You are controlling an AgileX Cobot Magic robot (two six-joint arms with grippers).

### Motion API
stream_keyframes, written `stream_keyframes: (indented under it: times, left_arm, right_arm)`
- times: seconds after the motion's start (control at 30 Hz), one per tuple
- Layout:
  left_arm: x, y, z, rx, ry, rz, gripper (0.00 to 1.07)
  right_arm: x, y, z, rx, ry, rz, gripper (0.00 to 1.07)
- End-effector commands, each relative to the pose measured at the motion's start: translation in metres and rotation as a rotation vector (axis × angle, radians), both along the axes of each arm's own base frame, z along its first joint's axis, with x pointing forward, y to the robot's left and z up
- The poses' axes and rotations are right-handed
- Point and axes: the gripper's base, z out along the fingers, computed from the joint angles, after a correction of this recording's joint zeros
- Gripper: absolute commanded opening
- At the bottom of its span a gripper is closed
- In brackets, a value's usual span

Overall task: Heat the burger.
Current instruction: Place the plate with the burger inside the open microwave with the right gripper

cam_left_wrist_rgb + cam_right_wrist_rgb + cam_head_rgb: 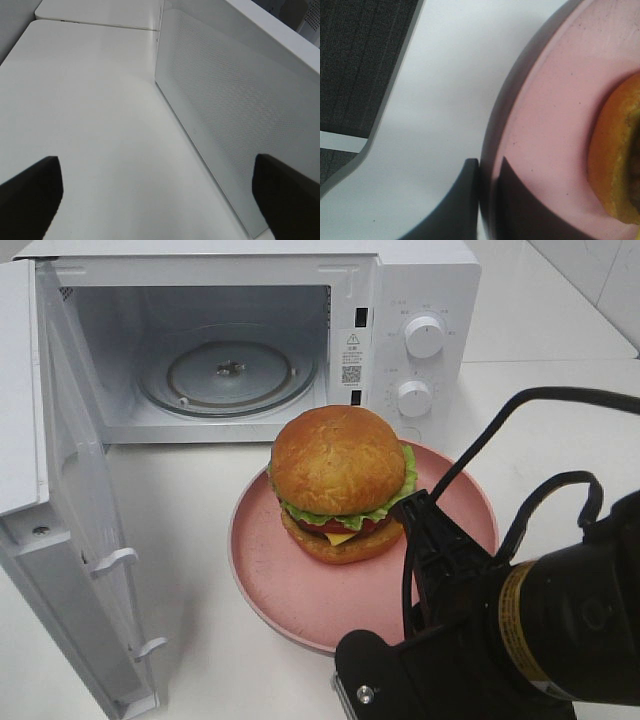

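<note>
Filling the lower right of the high view, the right arm (560,620) covers the lower right rim of the pink plate (290,580). Its wrist view shows the right gripper (487,175) pinched shut on that rim, with one dark finger (465,205) outside over the white table (200,660) and the other on the pink surface inside.

Upright toward the back of the plate, in the centre of the frame, sits the burger (340,475). It is just in front of the white microwave (440,280) and outside its cavity. At the left of the frame the microwave door (70,490) stands swung wide, and the glass turntable (230,370) shows in the upper middle.

In the left wrist view, the left gripper (156,170) hangs over the table with its fingers spread wide, holding nothing, beside a perforated white panel (235,110).
</note>
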Motion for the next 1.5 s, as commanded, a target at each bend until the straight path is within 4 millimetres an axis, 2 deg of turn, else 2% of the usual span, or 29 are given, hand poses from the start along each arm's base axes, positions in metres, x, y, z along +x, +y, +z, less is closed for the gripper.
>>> stream_keyframes:
  times: [0.03,0.13,0.7,0.97,1.5]
  left_arm:
    - [0.001,0.000,0.001,-0.005,-0.007,0.001,0.98]
    - [0.001,0.000,0.001,-0.005,-0.007,0.001,0.98]
    - [0.001,0.000,0.001,-0.005,-0.007,0.001,0.98]
    - [0.001,0.000,0.001,-0.005,-0.007,0.001,0.98]
    - [0.001,0.000,0.001,-0.005,-0.007,0.001,0.98]
  right_arm:
    - [0.004,-0.001,0.005,0.022,-0.026,0.028,0.00]
    - [0.015,-0.009,0.005,0.009,-0.016,0.009,0.00]
    - [0.046,-0.018,0.017,0.053,0.019,0.055,0.00]
    - [0.054,-0.027,0.015,0.051,0.066,0.108,0.00]
    - [0.063,-0.030,0.017,0.083,0.027,0.157,0.00]
